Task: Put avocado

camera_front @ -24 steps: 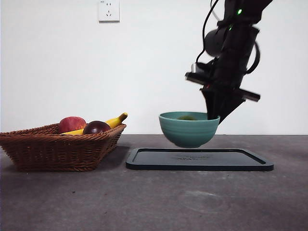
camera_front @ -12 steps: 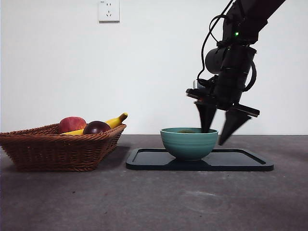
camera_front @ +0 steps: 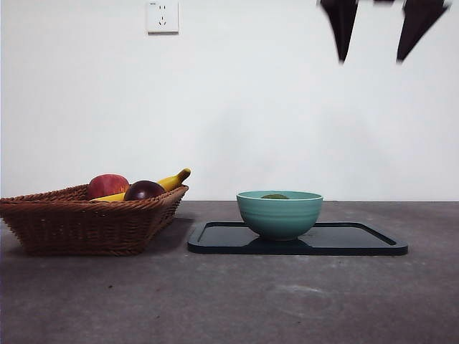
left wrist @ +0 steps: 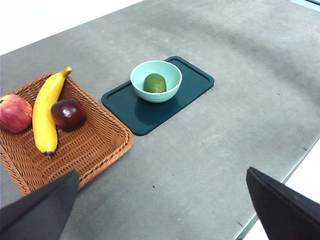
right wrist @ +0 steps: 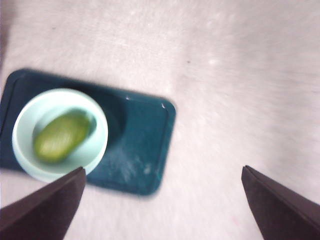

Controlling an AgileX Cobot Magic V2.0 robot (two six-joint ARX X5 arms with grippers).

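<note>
Avocado: the avocado (left wrist: 155,83) lies in the teal bowl (camera_front: 280,213), only its top showing above the rim in the front view; the bowl stands on the left part of the dark tray (camera_front: 358,240).
Right hand: the right hand (camera_front: 380,32) is high above the tray's right part, released, both jaws spread and empty.
Left hand: the left hand (left wrist: 160,210) waits high over the table (camera_front: 229,301), jaws wide apart, holding nothing.
Handling: I judge the avocado light, firm and smooth, likely to roll; grasp across its short middle, from above.
Edges: the bowl's wall blocks any side approach.
Open room: the tray's right part is bare; the wicker basket (camera_front: 86,222) with red apple (camera_front: 107,185), banana (left wrist: 47,117) and dark maroon fruit (camera_front: 143,190) sits left, just beside the tray.
</note>
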